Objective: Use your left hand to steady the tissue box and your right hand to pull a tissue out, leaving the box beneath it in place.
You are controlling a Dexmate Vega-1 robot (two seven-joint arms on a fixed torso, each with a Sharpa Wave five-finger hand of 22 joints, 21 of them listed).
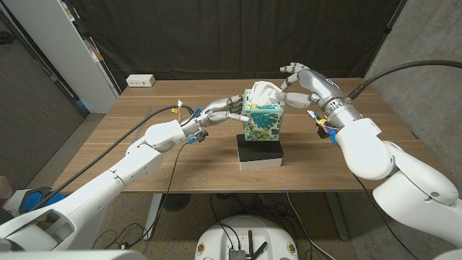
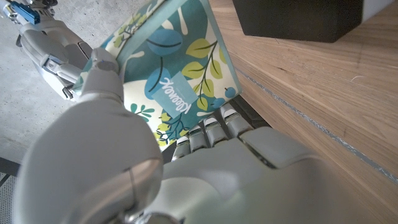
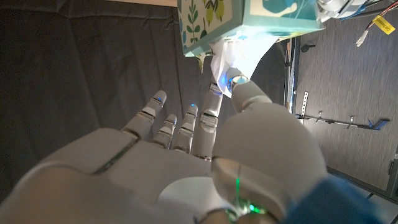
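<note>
Wooden bench (image 1: 180,155) setup: left hand (image 1: 216,110) gripping tissue box (image 1: 263,119), right hand (image 1: 294,85) pinching tissue (image 1: 264,92); best pulled straight up, slowly.

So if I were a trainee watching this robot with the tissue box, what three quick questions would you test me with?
1. True or false: the tissue box stands directly on the wooden table.
2. Which hand touches the side of the tissue box? A) left hand B) right hand C) neither
3. Fill in: the right hand's fingers reach the white ______ sticking out of the box top.

Key
1. False: it is held in the air above a black box that lies on the table.
2. A: the left hand presses against the box's side.
3. Tissue. In the right wrist view a thumb and a finger close on it.
</note>
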